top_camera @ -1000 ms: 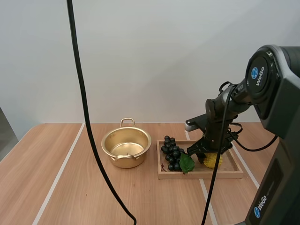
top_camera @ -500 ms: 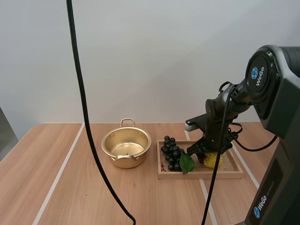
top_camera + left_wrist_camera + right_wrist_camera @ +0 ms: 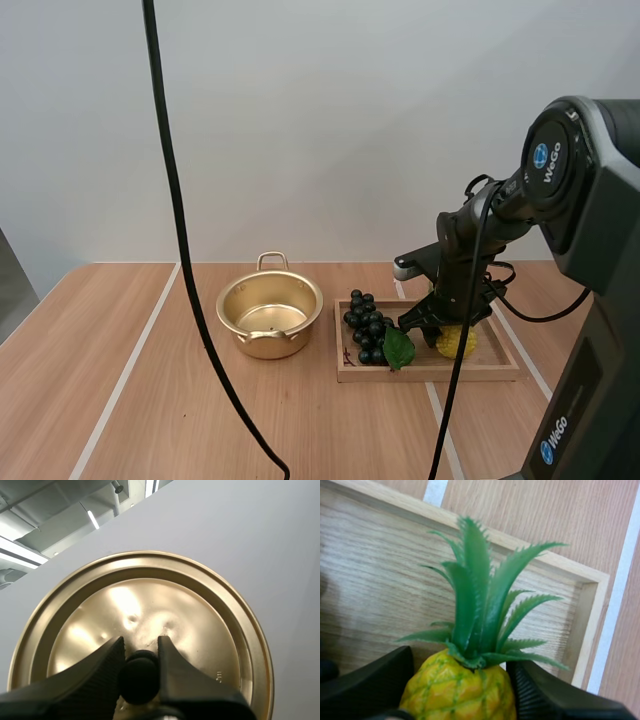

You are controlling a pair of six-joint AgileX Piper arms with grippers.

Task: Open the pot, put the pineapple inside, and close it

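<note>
High view: the lidless golden pot point(image 3: 270, 315) sits left of centre on the table point(image 3: 150, 400). To its right is the wooden tray point(image 3: 500, 366), holding a bunch of grapes point(image 3: 366, 325) and the pineapple point(image 3: 456, 343). The right gripper point(image 3: 440, 326) is down at the pineapple.

Left wrist view: the left gripper point(image 3: 140, 647) pinches the black knob point(image 3: 137, 679) of the golden lid point(image 3: 200, 625).

Right wrist view: the right gripper point(image 3: 461, 677) clasps the pineapple point(image 3: 465, 700) body on both sides, over the tray point(image 3: 581, 625).
</note>
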